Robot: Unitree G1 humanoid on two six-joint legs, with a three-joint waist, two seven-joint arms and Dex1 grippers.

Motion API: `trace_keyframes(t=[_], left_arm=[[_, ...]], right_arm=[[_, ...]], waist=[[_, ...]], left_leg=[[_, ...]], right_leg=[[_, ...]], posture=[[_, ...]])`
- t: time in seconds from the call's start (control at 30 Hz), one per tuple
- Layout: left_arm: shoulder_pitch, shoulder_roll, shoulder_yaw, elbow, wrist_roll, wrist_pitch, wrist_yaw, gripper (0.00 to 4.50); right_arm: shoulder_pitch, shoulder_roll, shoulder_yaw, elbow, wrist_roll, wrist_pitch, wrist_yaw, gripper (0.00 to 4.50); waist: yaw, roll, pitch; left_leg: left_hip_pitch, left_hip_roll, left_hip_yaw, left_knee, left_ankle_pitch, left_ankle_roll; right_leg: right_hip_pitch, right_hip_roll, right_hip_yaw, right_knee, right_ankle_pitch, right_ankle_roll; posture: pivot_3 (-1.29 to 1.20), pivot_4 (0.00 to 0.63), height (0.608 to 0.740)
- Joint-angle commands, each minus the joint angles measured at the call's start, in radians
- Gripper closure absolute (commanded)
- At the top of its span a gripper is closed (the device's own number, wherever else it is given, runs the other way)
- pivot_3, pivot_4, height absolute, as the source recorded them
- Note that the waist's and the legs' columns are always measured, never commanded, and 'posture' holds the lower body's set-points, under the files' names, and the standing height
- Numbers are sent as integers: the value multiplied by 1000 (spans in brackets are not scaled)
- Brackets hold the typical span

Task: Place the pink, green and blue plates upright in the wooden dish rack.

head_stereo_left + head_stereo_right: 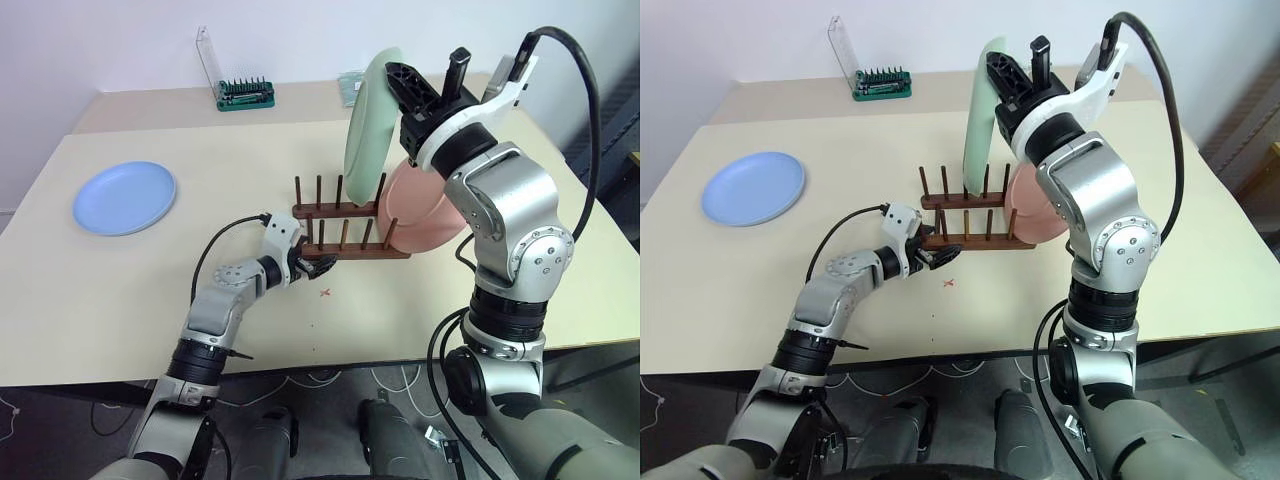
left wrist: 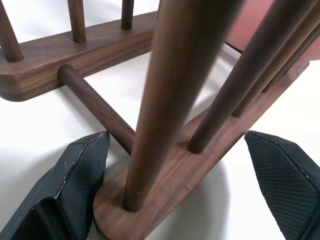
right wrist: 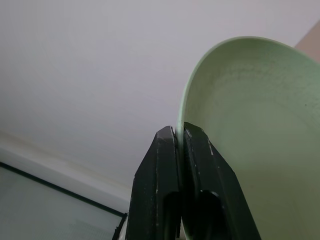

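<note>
Left fingers (image 2: 75,185) straddle rack (image 1: 345,240) wide; right fingers (image 3: 170,165) pinch green plate (image 1: 370,110).

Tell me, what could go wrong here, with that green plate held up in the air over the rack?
1. The right gripper pinches only the green plate's rim, so the plate might slip or swing and hit the pink plate already standing in the wooden dish rack.
2. The open left gripper straddles the rack's near end; closing or bumping could shift the light rack.
3. The green plate could land on peg tops instead of between them.
</note>
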Motion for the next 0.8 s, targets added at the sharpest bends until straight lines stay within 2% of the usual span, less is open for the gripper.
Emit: trace_keyframes(t=[0.03, 0.4, 0.8], left_arm=[[12, 26, 30, -54, -27, -22, -22, 88], [51, 152, 151, -148, -180, 9, -137, 88], [102, 214, 203, -202, -248, 13, -143, 88]], right_arm=[[-3, -11, -1, -56, 12, 2, 1, 4500], [16, -18, 12, -50, 23, 20, -5, 4500], [67, -39, 40, -51, 42, 62, -29, 4500]], waist=[[0, 0, 0], [0, 0, 0], [0, 0, 0]], left_leg=[[0, 0, 0, 0, 0, 0], [0, 0, 0, 0, 0, 0], [0, 0, 0, 0, 0, 0]], right_leg=[[0, 0, 0, 0, 0, 0], [0, 0, 0, 0, 0, 0], [0, 0, 0, -1, 0, 0]], posture=[[0, 150, 740], [0, 150, 740], [0, 150, 740]])
